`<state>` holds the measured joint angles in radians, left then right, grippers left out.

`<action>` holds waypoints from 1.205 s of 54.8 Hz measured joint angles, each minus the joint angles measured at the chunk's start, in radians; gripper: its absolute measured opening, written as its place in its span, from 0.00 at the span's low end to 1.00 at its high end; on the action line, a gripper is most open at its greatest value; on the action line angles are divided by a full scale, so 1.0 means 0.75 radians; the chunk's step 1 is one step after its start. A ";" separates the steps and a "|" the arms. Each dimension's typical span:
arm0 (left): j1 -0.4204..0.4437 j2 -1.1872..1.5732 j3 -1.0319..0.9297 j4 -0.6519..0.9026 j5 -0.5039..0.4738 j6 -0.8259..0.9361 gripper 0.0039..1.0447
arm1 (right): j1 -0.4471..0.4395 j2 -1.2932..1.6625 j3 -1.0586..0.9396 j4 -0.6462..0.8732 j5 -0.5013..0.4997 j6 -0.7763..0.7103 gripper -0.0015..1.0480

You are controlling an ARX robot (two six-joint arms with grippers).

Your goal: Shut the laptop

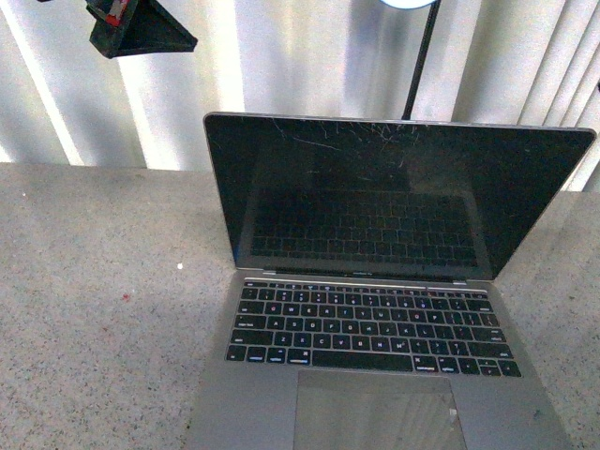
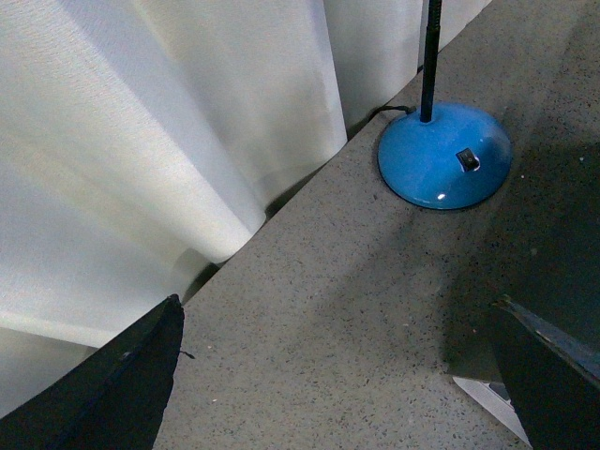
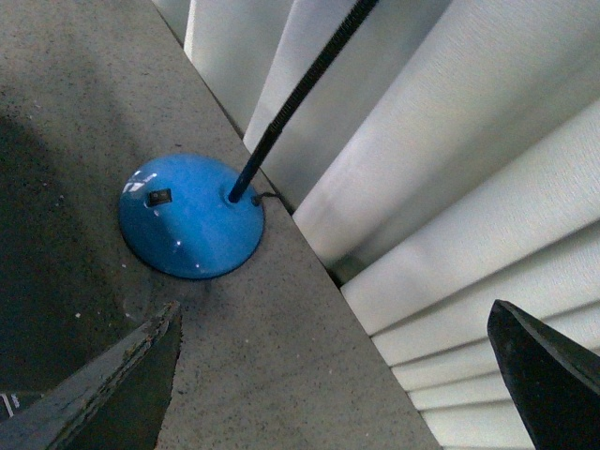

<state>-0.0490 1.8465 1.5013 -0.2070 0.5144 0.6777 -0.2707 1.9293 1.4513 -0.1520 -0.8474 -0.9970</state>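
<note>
The laptop (image 1: 375,281) stands open on the grey speckled table (image 1: 94,300), its lid upright and leaning slightly back. Its scratched black screen (image 1: 375,197) faces me, with the black keyboard (image 1: 370,326) and trackpad (image 1: 375,412) in front. My left gripper (image 1: 131,28) hangs high at the far left, above and behind the lid's left edge. In the left wrist view it (image 2: 337,375) is open and empty over the table behind the laptop. My right gripper (image 3: 337,375) is open and empty, also over the table's back part; it is out of the front view.
A lamp with a blue dome base (image 2: 445,155) and a black pole (image 1: 422,56) stands behind the laptop; the base also shows in the right wrist view (image 3: 192,225). White pleated curtains (image 1: 309,56) run along the table's back edge.
</note>
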 joint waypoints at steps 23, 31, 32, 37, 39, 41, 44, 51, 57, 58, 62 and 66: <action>-0.001 0.013 -0.001 -0.012 0.002 0.036 0.84 | 0.121 -0.026 -0.003 0.059 0.009 0.010 0.44; 0.008 0.006 -0.021 -0.055 0.037 0.043 0.50 | 0.133 -0.064 -0.022 0.086 0.012 0.033 0.10; 0.008 0.003 -0.025 -0.055 0.038 0.046 0.46 | 0.133 -0.065 -0.024 0.086 0.015 0.033 0.05; 0.008 -0.007 -0.036 -0.056 0.042 0.064 0.24 | 0.135 -0.067 -0.045 0.080 0.018 0.034 0.03; 0.005 -0.010 -0.037 -0.056 0.046 0.069 0.17 | 0.135 -0.067 -0.050 0.077 0.019 0.033 0.03; 0.002 -0.012 -0.037 -0.063 0.047 0.078 0.10 | 0.135 -0.067 -0.052 0.074 0.020 0.032 0.03; -0.004 -0.014 -0.037 -0.068 0.044 0.089 0.03 | 0.135 -0.067 -0.056 0.058 0.019 0.030 0.03; -0.028 -0.017 -0.037 -0.121 0.034 0.158 0.03 | 0.137 -0.067 -0.065 -0.005 0.010 -0.004 0.03; -0.042 -0.017 -0.042 -0.125 0.030 0.186 0.03 | 0.145 -0.067 -0.078 -0.032 0.008 -0.027 0.03; -0.044 -0.018 -0.044 -0.125 0.028 0.190 0.03 | 0.147 -0.067 -0.081 -0.036 0.009 -0.030 0.03; -0.055 -0.022 -0.061 -0.125 0.026 0.209 0.03 | 0.154 -0.067 -0.095 -0.042 0.009 -0.040 0.03; -0.066 -0.027 -0.079 -0.125 0.026 0.217 0.03 | 0.159 -0.067 -0.105 -0.048 0.009 -0.048 0.03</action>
<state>-0.0982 1.8263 1.4422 -0.3004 0.5339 0.8402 -0.1513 1.8790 1.3727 -0.1879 -0.8410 -1.0332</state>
